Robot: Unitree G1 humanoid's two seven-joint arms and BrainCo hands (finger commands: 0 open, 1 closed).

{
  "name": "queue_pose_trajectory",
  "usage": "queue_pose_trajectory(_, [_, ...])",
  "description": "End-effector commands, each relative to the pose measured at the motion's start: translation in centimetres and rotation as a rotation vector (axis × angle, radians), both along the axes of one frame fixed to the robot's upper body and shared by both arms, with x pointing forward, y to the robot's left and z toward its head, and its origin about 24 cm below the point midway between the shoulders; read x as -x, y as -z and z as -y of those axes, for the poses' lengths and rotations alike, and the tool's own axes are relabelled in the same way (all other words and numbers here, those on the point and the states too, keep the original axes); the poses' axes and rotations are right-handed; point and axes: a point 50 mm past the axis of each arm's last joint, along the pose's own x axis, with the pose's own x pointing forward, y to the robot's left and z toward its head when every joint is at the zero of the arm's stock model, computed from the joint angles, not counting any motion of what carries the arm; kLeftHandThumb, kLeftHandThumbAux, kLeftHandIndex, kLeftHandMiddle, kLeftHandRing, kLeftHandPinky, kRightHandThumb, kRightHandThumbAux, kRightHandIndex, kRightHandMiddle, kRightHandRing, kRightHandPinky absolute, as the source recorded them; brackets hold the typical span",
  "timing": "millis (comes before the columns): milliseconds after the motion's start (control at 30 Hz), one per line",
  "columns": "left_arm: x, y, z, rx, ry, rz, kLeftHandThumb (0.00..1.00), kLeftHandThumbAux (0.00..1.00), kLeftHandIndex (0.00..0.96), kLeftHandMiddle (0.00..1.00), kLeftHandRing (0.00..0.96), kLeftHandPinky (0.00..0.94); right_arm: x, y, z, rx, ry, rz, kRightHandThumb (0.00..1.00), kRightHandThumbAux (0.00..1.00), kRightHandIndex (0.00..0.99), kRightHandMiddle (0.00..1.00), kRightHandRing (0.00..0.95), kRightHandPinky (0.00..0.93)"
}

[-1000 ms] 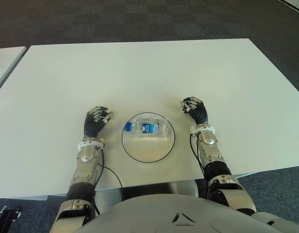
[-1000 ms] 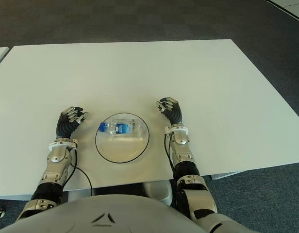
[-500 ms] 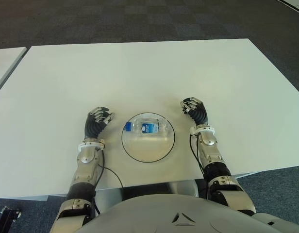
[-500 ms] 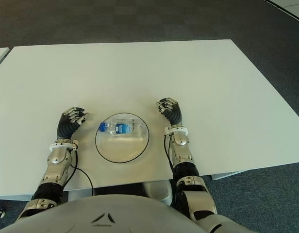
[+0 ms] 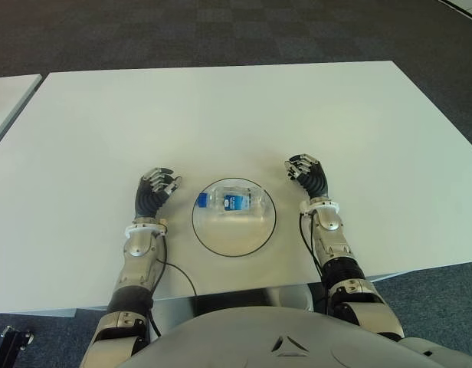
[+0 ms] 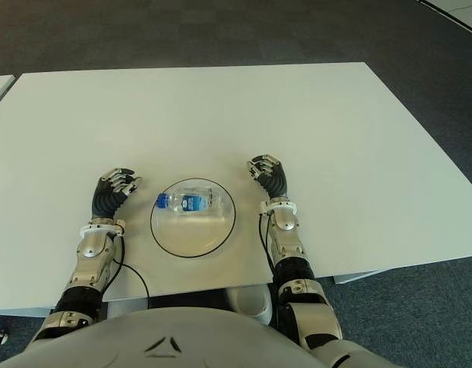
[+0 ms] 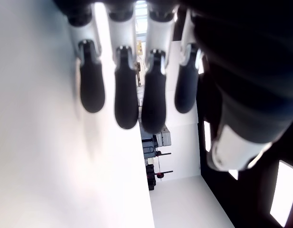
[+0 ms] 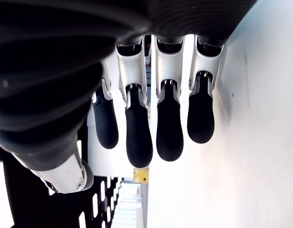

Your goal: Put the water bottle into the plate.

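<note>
**Bottle lying in plate, both hands empty**

Left hand point(image 5: 154, 190): positioned over the white counter point(image 5: 221, 115), just beside the left rim of the plate and apart from it. In the left wrist view the fingers point(image 7: 125, 95) extend loosely with gaps between them and hold nothing.

Plate point(image 5: 213, 238): a clear round dish with a dark rim, located near the front edge of the counter, between the two hands.

Water bottle point(image 5: 232, 202): a small clear bottle with a blue label, lying on its side in the far half of the plate. Its blue cap points toward the left hand. Neither hand touches it.

Right hand point(image 5: 306, 173): positioned over the counter, near the right rim of the plate and slightly farther back. In the right wrist view the fingers point(image 8: 169, 123) are relaxed, slightly bent, and grasp nothing.
</note>
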Motion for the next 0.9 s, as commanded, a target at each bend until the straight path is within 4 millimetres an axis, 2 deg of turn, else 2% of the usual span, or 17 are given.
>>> queue_pose_trajectory(33, [0.91, 1.50, 0.19, 0.029, 0.000, -0.079, 0.705, 0.713, 0.434, 0.575, 0.540, 0.523, 1.45, 2.28, 0.12, -0.009, 0.007, -0.126, 0.708, 0.728, 0.433, 0.622, 0.608, 0.607])
queue_pose_trajectory(900, [0.97, 1.11, -0.10, 0.038, -0.022, -0.071, 0.707, 0.712, 0.434, 0.580, 0.549, 0.530, 1.46, 2.57, -0.55, -0.041, -0.023, -0.146, 0.708, 0.728, 0.432, 0.614, 0.611, 0.611])
